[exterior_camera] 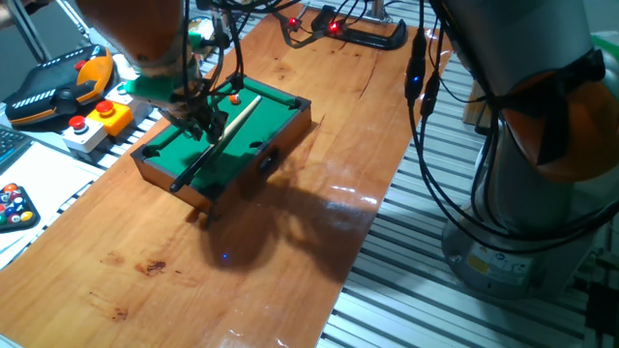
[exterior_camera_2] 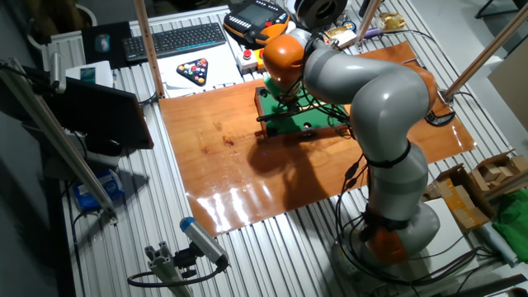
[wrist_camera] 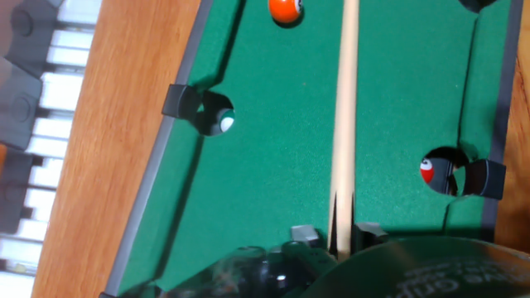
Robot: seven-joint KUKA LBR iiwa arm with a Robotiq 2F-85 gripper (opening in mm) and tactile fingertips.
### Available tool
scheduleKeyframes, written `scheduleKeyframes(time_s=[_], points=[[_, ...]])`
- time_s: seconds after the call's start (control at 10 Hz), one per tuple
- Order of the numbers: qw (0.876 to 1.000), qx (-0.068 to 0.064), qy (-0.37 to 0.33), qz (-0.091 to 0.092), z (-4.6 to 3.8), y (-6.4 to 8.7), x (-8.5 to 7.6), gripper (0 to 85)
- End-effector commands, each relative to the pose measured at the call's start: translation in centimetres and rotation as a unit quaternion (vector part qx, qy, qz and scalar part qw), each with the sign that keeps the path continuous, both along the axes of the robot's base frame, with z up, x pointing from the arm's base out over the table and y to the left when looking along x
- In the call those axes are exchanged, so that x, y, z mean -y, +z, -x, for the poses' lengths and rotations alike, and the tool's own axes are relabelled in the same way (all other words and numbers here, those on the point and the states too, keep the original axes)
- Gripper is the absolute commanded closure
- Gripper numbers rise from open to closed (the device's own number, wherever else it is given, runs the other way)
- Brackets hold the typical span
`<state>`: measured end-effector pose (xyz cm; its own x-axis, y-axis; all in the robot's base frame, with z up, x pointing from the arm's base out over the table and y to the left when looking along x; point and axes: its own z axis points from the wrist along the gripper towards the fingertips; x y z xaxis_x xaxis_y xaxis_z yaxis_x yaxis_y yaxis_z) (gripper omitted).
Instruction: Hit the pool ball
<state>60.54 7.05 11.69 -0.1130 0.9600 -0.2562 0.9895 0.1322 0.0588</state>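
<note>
The pool ball (exterior_camera: 233,98) is a tiny orange-red ball on the green felt of the miniature pool table (exterior_camera: 280,101), near its far end. In the hand view the pool ball (wrist_camera: 286,10) lies at the top, just left of the cue stick (wrist_camera: 344,124). My gripper (exterior_camera: 208,124) hovers over the table's middle, open around the cue stick (exterior_camera: 237,118), which lies lengthwise along the felt. In the hand view my gripper (wrist_camera: 341,238) is open around the cue's near part. In the other fixed view my arm hides the ball; the pool table (exterior_camera_2: 283,125) shows partly.
A white ball (wrist_camera: 225,124) and a red ball (wrist_camera: 428,170) sit in the side pockets. Red push-buttons (exterior_camera: 104,109), a teach pendant (exterior_camera: 53,89) and racked numbered balls (exterior_camera: 14,205) lie left of the wooden board. Cables (exterior_camera: 426,106) hang at the right.
</note>
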Motion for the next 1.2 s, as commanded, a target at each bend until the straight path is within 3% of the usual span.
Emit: scheduleKeyframes(time_s=[0.0,0.5,1.1], points=[[1.0,-0.002,-0.005,0.004,0.07,-0.2,-0.1,39.0],[1.0,-0.003,-0.025,-0.008,0.26,-1.3,-0.2,39.3],[0.999,0.002,-0.034,-0.001,0.47,-2.0,-0.4,40.0]])
